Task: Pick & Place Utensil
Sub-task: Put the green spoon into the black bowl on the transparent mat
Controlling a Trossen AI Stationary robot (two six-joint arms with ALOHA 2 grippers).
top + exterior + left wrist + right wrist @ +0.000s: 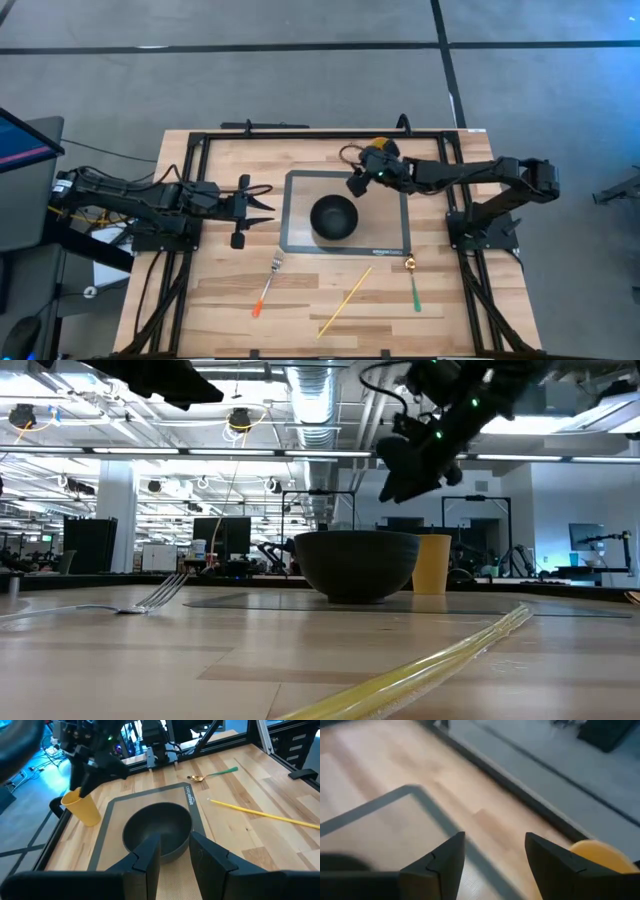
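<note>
A fork with an orange handle [267, 282] lies on the table near the front; its tines show in the low view [150, 598]. A spoon with a green handle [412, 283] lies to the right, and a yellow stick [345, 300] lies between them. A black bowl [333, 217] stands on a grey mat [296, 240]. My right gripper [356, 184] hovers open and empty above the mat's far right part, beside a yellow cup [378, 152]. My left gripper [262, 200] is open and empty, left of the mat, pointing at the bowl [157, 827].
The yellow cup [82, 807] stands upright at the mat's far right corner, close under my right arm. A black frame [300, 135] runs round the table's far and side edges. Bare wood lies around the utensils at the front.
</note>
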